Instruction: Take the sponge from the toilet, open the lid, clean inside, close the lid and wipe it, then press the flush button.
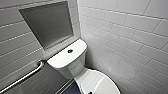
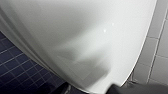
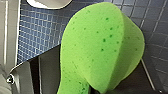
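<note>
**A:** Where is the sponge (image 3: pixel 100 50) right now?

**B:** In the right gripper (image 3: pixel 93 88), which I judge is clamped on its lower end. The green pad is bent over on itself and hangs above the dark blue floor tiles (image 3: pixel 37 37), clear of the toilet (image 1: pixel 80 72). I cannot tell how far it is from the tank (image 1: pixel 66 58).

**A:** Why hold it that way?

**B:** My reading is that a pinch at one end leaves the broad soft face free for wiping.

**A:** And the left gripper (image 2: pixel 92 90)?

**B:** It hovers close over the glossy lid (image 2: pixel 82 37), near its curved edge. I cannot tell whether it is apart or together. That position would suit lifting the lid, which lies shut in front of the tank.

**A:** What else is around?

**B:** The flush button (image 1: pixel 70 51) sits in the middle of the tank top with nothing on it. A framed, mirror-like panel is on the wall above the tank. A metal grab bar (image 1: pixel 25 77) slopes along the same wall, below and to one side of the tank.

**A:** Does anything stand in the way?

**B:** The white tiled side wall (image 1: pixel 130 37) runs close beside the tank on its other side. I would expect little room for an arm there.
</note>
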